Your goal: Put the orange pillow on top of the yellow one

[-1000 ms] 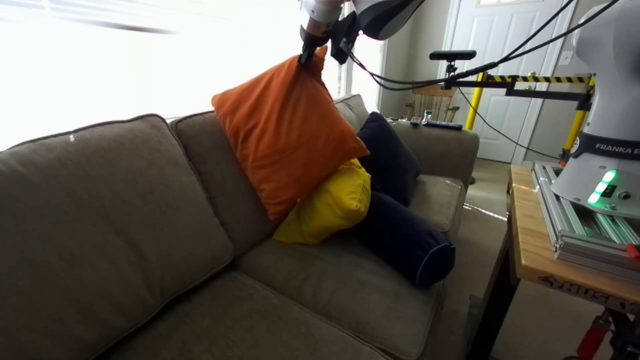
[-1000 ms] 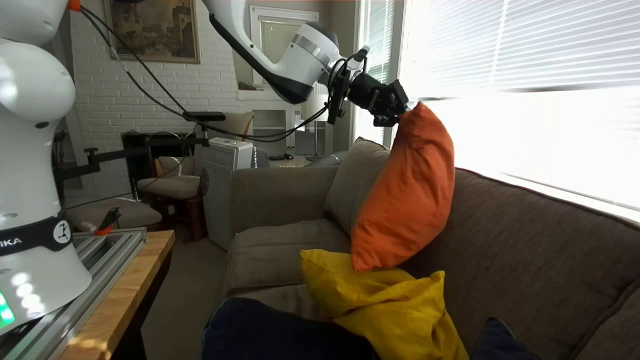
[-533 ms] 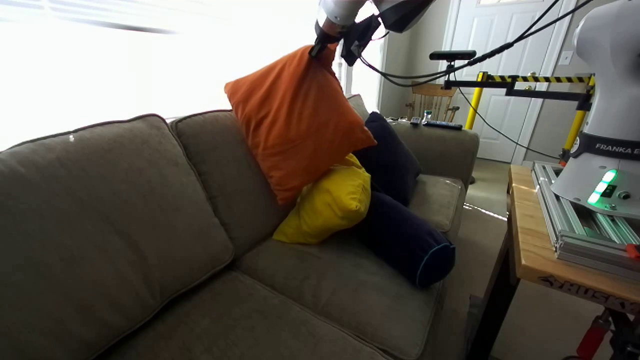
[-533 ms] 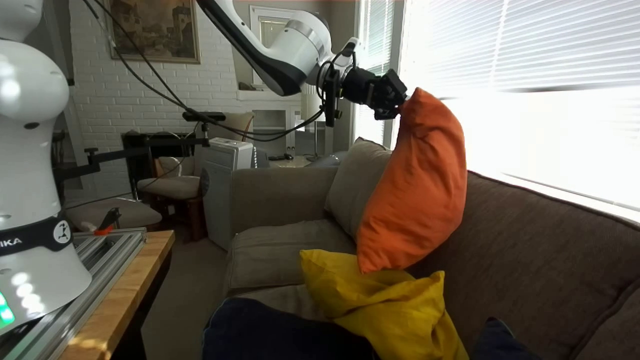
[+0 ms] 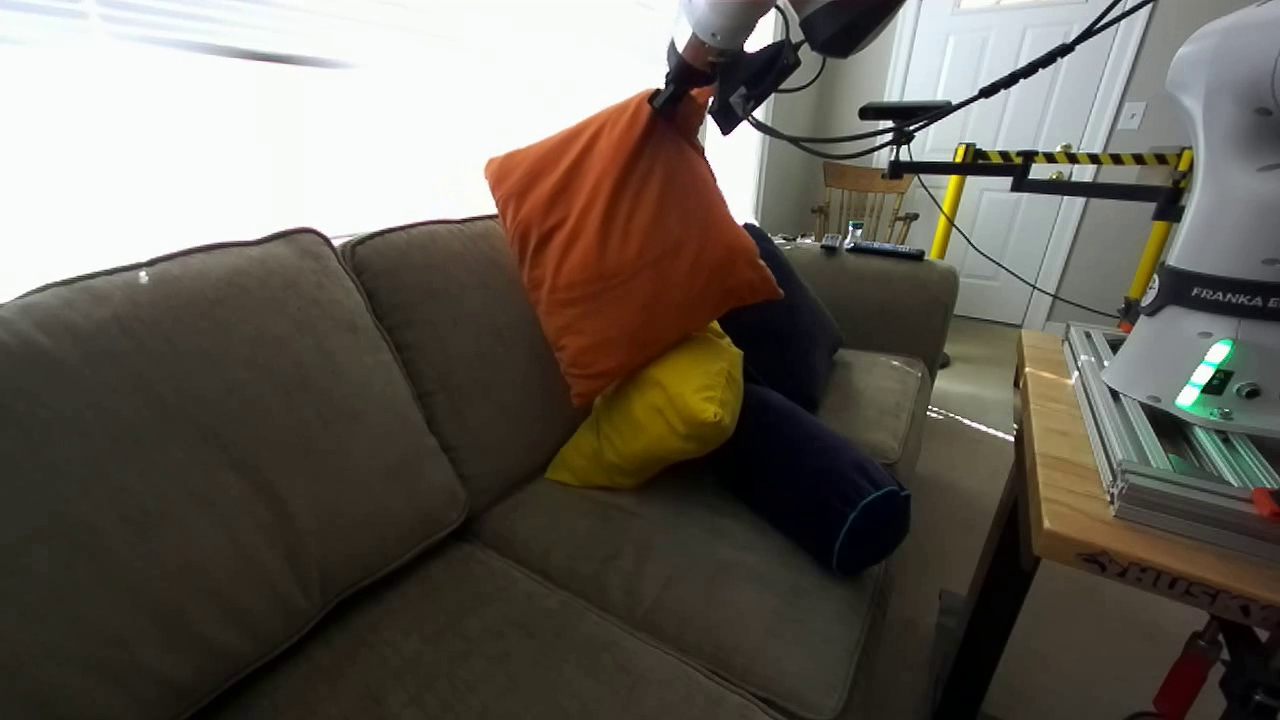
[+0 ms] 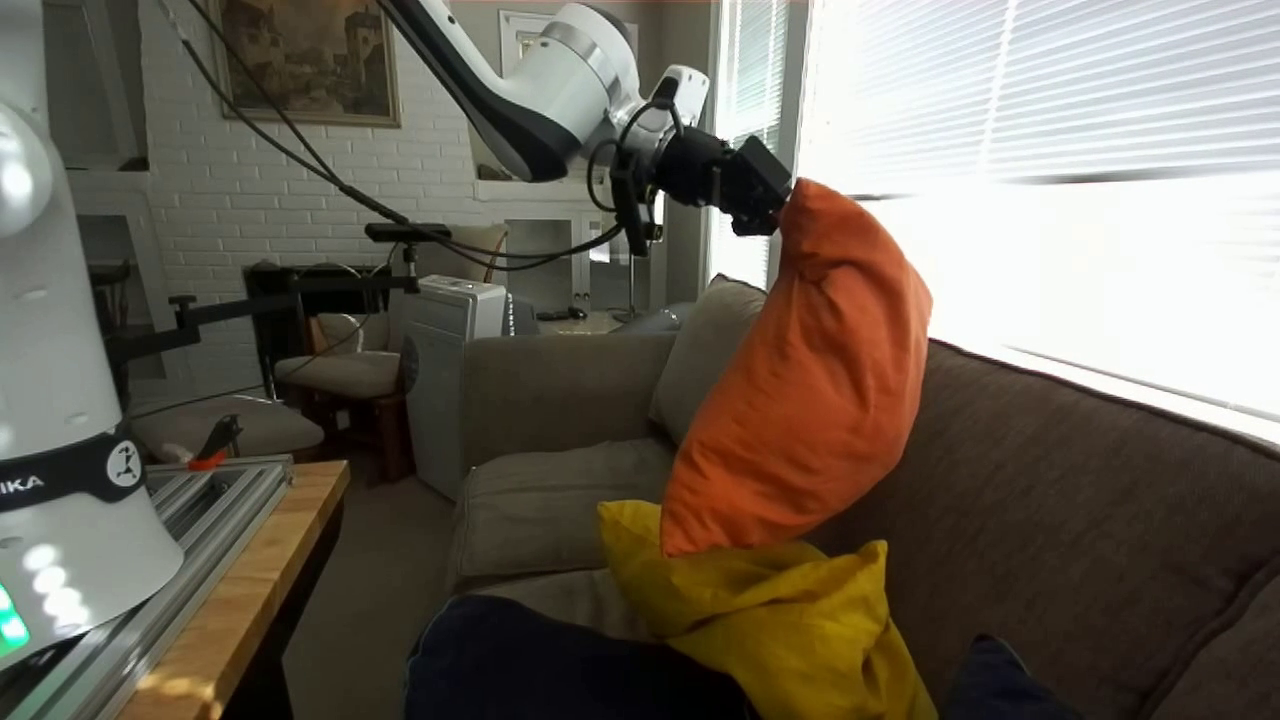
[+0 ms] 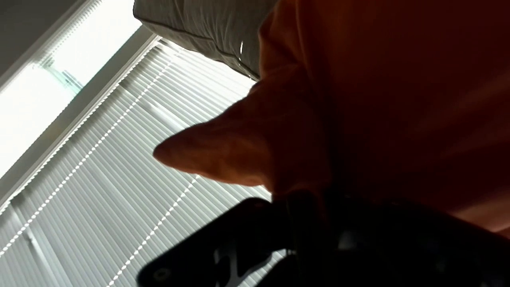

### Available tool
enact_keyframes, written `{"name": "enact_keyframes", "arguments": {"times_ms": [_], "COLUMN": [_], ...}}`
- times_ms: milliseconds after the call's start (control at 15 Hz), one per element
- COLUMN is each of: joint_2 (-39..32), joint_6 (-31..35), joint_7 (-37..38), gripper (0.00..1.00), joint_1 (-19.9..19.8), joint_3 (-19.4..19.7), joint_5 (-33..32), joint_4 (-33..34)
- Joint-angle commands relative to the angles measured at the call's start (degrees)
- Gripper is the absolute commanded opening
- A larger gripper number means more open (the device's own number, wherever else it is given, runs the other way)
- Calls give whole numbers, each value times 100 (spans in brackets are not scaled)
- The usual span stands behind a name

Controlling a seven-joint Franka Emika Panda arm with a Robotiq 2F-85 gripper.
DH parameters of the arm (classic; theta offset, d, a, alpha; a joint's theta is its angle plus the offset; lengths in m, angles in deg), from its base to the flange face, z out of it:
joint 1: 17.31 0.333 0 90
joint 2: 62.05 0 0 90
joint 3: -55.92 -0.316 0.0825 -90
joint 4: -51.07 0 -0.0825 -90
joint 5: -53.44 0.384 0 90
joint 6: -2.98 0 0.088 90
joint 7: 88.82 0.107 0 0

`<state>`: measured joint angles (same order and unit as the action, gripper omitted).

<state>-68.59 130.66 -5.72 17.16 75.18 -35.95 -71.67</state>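
My black gripper (image 6: 778,213) pinches the top corner of the large square orange fabric pillow (image 5: 630,240); it hangs tilted, lower end over the plump yellow fabric pillow (image 5: 665,410) on the taupe fabric sofa (image 5: 620,570). Can't tell if pillows touch.

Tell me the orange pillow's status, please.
Gripper pinching orange pillow by a corner. It hangs tilted above yellow one, contact unclear. Nothing seen in between.

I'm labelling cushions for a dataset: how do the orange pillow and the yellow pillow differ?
The orange pillow looks bigger than the yellow pillow. The claw grips the orange pillow near a corner, holding it up; the yellow pillow sits ungripped on the couch. Both are plain-coloured and soft-looking.
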Motion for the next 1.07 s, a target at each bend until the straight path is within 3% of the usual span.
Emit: {"name": "enact_keyframes", "arguments": {"times_ms": [0,333,400,733,800,867,1000], "joint_2": [73,106,21,12,31,-14,-15], "joint_6": [-97,-95,-348,-823,-845,-678,-680], "joint_7": [1,12,-117,-187,-153,-72,-72], "gripper": [9,9,2,2,2,9,9], "joint_1": [-972,-982,-941,-1914,-2056,-2117,-2269], "joint_3": [-1005,-1029,-1053,-1843,-1928,-2058,-2103], "joint_5": [-55,-54,-4,228,257,101,114], "joint_4": [-27,-37,65,92,76,-29,-26]}}
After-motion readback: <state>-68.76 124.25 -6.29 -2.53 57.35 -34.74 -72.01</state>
